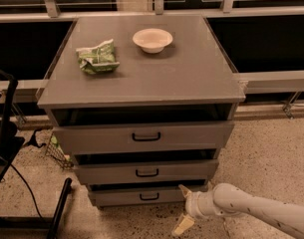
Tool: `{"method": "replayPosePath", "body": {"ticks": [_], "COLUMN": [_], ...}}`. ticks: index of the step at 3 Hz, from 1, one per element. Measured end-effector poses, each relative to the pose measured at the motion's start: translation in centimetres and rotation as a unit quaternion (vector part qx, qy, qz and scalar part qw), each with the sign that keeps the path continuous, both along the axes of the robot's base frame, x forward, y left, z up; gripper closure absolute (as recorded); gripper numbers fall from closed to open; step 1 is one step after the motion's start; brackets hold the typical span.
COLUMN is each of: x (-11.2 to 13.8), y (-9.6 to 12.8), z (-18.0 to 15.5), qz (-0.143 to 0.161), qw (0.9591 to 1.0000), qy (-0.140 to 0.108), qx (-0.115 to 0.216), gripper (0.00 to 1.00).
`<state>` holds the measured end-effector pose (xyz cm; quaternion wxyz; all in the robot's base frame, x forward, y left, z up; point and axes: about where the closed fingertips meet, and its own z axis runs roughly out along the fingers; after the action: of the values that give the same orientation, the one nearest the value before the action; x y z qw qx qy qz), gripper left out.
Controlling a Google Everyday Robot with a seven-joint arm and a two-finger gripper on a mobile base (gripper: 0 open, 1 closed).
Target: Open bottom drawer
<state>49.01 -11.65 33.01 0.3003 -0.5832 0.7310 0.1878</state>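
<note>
Bottom drawer (pixel 116 198): lowest and narrowest grey front of the cabinet, close to the floor. Small black loop handle (pixel 149 196) at its centre; appears shut.
Pincer (pixel 184 207): spread wide, low, in front of the drawer's right end, apart from the handle.
Risk: closing here would grip nothing or knock the front's corner.

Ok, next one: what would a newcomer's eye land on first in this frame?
The grey three-drawer cabinet fills the centre, with a white bowl and a crumpled green bag on its top. At lower right the pale arm reaches in, its gripper open in front of the bottom drawer's right end, whose small black handle is not yet grasped.
</note>
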Motion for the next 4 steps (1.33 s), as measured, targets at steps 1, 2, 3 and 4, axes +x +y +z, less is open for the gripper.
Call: {"method": "replayPosePath", "body": {"ticks": [1,2,3,4], "x": [1.3,2.6,3.6,4.8], "y": [0.5,0.7,0.8,1.0], "z": [-2.2,-4.8,-7.1,-9.0], "qz": [-0.001,-0.006,-0.009,-0.015], "qw": [1.0,0.9999,0.9998,0.9998], "qy": [0.002,0.009,0.013,0.014], "qx": [-0.006,-0.013,-0.015,-0.004], "gripper": [0.0,0.0,0.0,0.0]}}
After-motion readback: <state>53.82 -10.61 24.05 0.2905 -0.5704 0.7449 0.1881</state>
